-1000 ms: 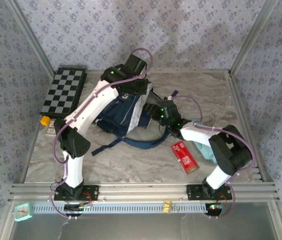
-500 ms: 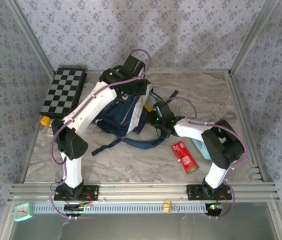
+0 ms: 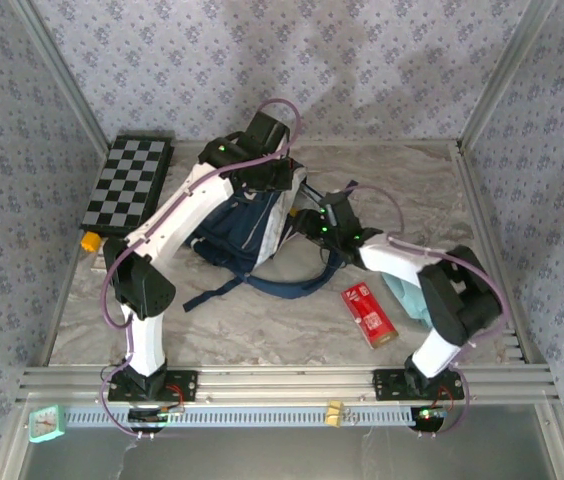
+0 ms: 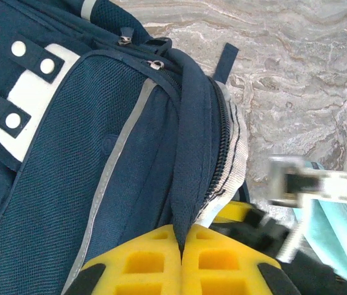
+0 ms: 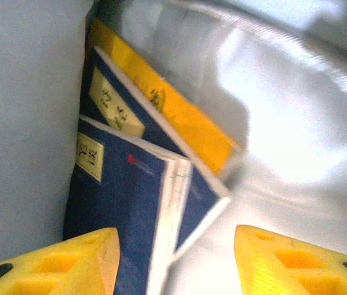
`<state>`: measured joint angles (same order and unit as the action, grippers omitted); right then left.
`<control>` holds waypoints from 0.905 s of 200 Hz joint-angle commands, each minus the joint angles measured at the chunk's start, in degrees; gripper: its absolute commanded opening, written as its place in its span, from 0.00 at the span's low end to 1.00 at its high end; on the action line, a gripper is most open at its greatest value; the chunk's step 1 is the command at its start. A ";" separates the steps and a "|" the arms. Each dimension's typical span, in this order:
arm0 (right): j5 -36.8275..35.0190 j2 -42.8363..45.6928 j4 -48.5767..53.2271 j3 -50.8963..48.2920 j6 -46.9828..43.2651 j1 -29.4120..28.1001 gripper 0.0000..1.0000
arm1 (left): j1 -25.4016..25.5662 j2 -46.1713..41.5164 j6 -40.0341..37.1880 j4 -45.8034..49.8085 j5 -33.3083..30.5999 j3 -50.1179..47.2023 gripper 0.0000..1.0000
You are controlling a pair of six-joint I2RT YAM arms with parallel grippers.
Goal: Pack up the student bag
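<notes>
The large navy blue fabric student bag (image 3: 237, 232) is lying near the middle of the marbled grey table (image 3: 262, 330), its mouth facing the right arm; the left gripper (image 4: 181, 241) is pinching the bag's zippered edge tightly between its yellow fingers; the right gripper (image 5: 173, 249) is reaching into the pale-lined opening, its jaws standing apart and grasping nothing, just above flat navy blue booklets (image 5: 124, 196) bearing yellow labels; a red rectangular packet (image 3: 370, 313) is lying near the bag.

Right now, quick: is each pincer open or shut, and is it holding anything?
Left pincer: closed, pinching an edge of the student bag.
Right pincer: open, holding nothing, with blue booklets beyond it.
</notes>
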<state>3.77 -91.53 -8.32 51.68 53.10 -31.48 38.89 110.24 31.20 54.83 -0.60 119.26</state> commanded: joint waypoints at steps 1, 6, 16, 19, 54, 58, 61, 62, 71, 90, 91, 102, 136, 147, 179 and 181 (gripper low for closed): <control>0.34 8.95 7.97 -1.60 -6.02 2.65 0.57 | -0.84 -2.70 1.41 -2.87 0.25 -1.16 0.00; 0.68 10.53 10.72 -1.50 -6.66 3.67 0.57 | -0.69 -2.67 1.84 -2.95 0.29 -1.71 0.00; 0.51 13.92 15.55 -1.74 -7.67 5.50 0.57 | -0.42 -2.81 2.37 -3.50 1.50 -2.94 0.08; 0.60 15.09 16.43 -1.99 -7.99 6.02 0.57 | -0.28 -2.82 2.31 -3.73 2.20 -3.35 0.11; 2.49 25.32 28.19 -3.17 -12.13 11.80 0.61 | 0.48 -8.19 3.07 -6.24 6.04 -10.46 0.48; 2.97 26.10 29.35 -3.08 -12.40 12.43 0.62 | 0.46 -9.73 3.45 -7.00 6.12 -12.06 0.50; 3.55 26.66 29.85 -3.09 -12.63 12.82 0.62 | 0.35 -10.95 3.77 -7.72 5.92 -13.56 0.51; 3.80 26.84 30.03 -3.13 -12.74 12.97 0.63 | 0.37 -11.37 3.91 -7.89 5.85 -14.33 0.52; 6.15 27.88 31.16 -3.12 -13.53 13.87 0.64 | -0.13 -15.38 5.15 -10.28 5.29 -19.22 0.55; 9.68 27.63 34.89 -1.76 -13.72 13.54 0.65 | -2.94 -23.89 9.19 -13.78 5.30 -31.54 0.60; 9.85 27.54 35.10 -1.63 -13.68 13.42 0.66 | -3.17 -24.39 9.39 -13.82 5.28 -32.38 0.60; 11.03 26.37 36.54 -1.01 -13.32 11.58 0.66 | -5.38 -29.13 11.83 -15.06 5.43 -39.18 0.62; 10.16 20.97 38.01 1.03 -9.99 2.65 0.66 | -12.95 -40.45 22.03 -19.87 6.60 -59.88 0.63; 9.14 19.25 37.90 1.55 -8.80 0.23 0.66 | -14.98 -42.86 25.51 -22.39 7.73 -65.99 0.63; 8.43 16.27 35.23 1.24 -5.88 -3.92 0.66 | -18.49 -44.17 34.03 -32.25 12.51 -77.57 0.60; 8.44 16.15 35.15 1.17 -5.75 -4.11 0.66 | -18.57 -43.97 34.33 -32.88 12.61 -77.83 0.60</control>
<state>12.86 -74.08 26.83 51.20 44.21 -33.54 21.61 66.85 56.71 32.01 7.33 46.09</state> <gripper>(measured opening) 0.663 0.606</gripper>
